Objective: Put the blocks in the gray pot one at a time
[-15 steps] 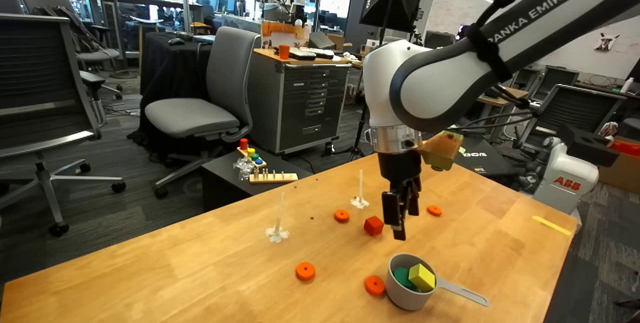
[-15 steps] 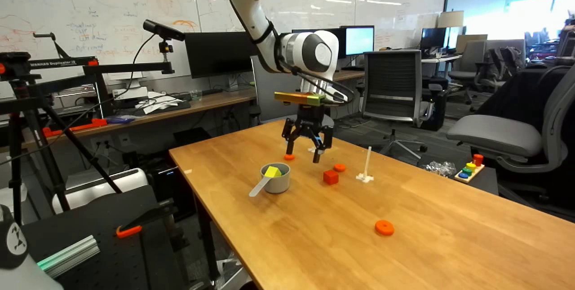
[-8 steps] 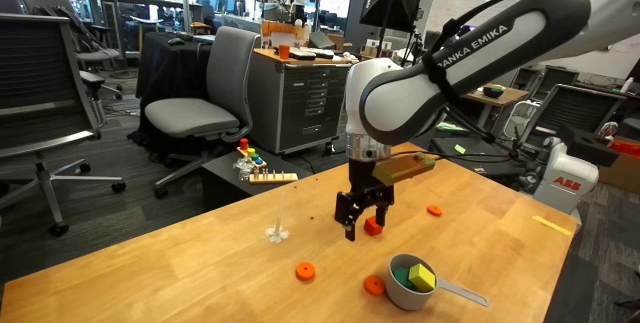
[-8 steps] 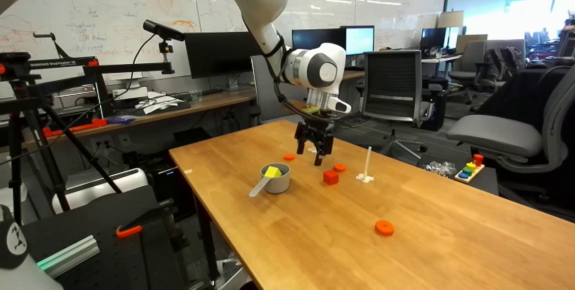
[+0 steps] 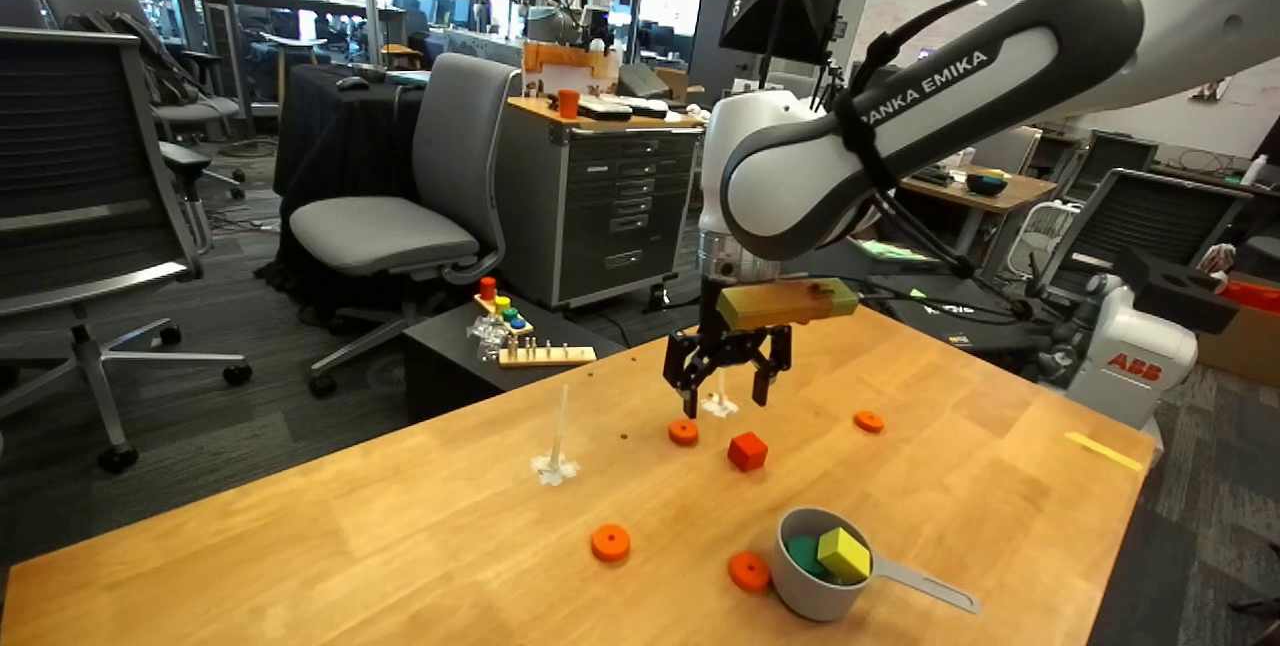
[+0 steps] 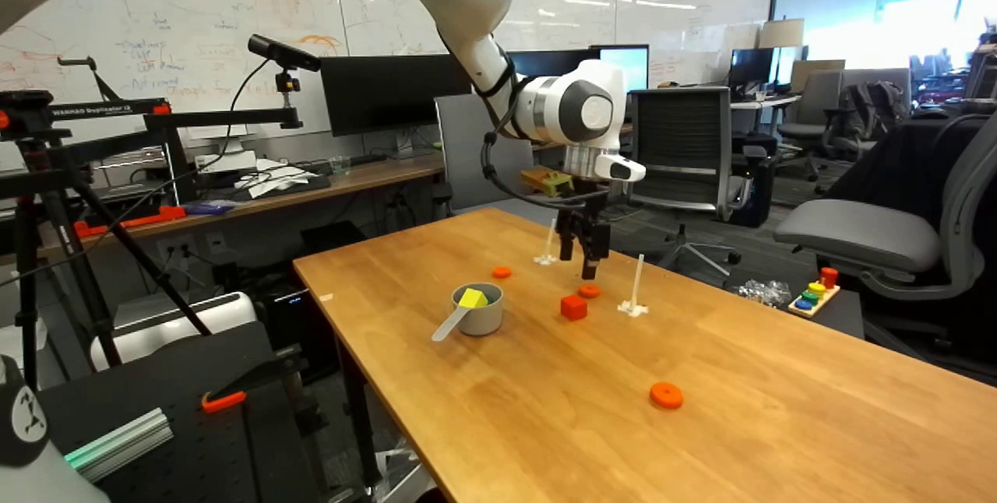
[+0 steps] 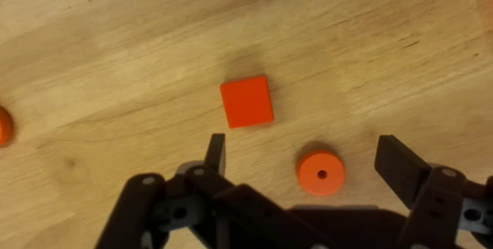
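In an exterior view, the gripper (image 5: pixel 725 401) is held above the counter (image 5: pixel 450 516), its fingers apart and nothing gripped. A red cube (image 5: pixel 748 452) and an orange disc (image 5: pixel 683 433) are seen close together, below it in the picture. The gray pot (image 5: pixel 815 598) is set farther off, with a yellow cube (image 5: pixel 844 554) and a green block (image 5: pixel 806 558) already inside. A second disc (image 5: pixel 749 571) is found right beside the pot; whether the two touch cannot be told.

In an exterior view, the orange disc (image 6: pixel 590 291) is shown just under the fingertips, and the red cube (image 6: pixel 574 307) is placed on the pot's side of it.

In the wrist view, the disc is framed between the spread fingers (image 7: pixel 400 169), while the cube is seen beyond their tips, toward the finger at picture left. Which of the two lies straight beneath cannot be told, since the height is not readable. No long axis is offered by either: the cube's square top is turned only slightly from the closing line. If the cube is wanted next, a small turn and perhaps a shift are judged necessary before lowering.
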`<state>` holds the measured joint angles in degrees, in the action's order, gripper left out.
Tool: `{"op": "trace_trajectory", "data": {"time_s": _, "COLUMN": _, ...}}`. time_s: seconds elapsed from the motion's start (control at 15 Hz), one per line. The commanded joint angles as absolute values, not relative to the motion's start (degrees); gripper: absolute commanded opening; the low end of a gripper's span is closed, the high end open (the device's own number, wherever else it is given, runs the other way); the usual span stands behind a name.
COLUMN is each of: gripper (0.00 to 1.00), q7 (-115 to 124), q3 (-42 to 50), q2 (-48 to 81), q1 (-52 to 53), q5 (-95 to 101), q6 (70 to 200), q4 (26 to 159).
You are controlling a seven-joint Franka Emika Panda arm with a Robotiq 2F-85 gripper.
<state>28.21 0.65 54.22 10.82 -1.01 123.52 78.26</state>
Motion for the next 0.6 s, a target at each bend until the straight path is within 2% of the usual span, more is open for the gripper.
{"op": "trace_trajectory", "data": {"time_s": 0.0, "gripper": 1.0, "q7": 31.94, "q3": 2.7, "q2": 55.3, "q1": 11.94, "q5": -1.64, "q6": 122.1, "q4": 76.63}}
{"op": "trace_trajectory", "data": {"time_s": 0.53, "gripper": 1.0, "q7": 24.87, "q3": 1.47, "q2": 57.37, "q1": 11.81, "q5": -0.43, "q6": 118.58, "q4": 75.63}}
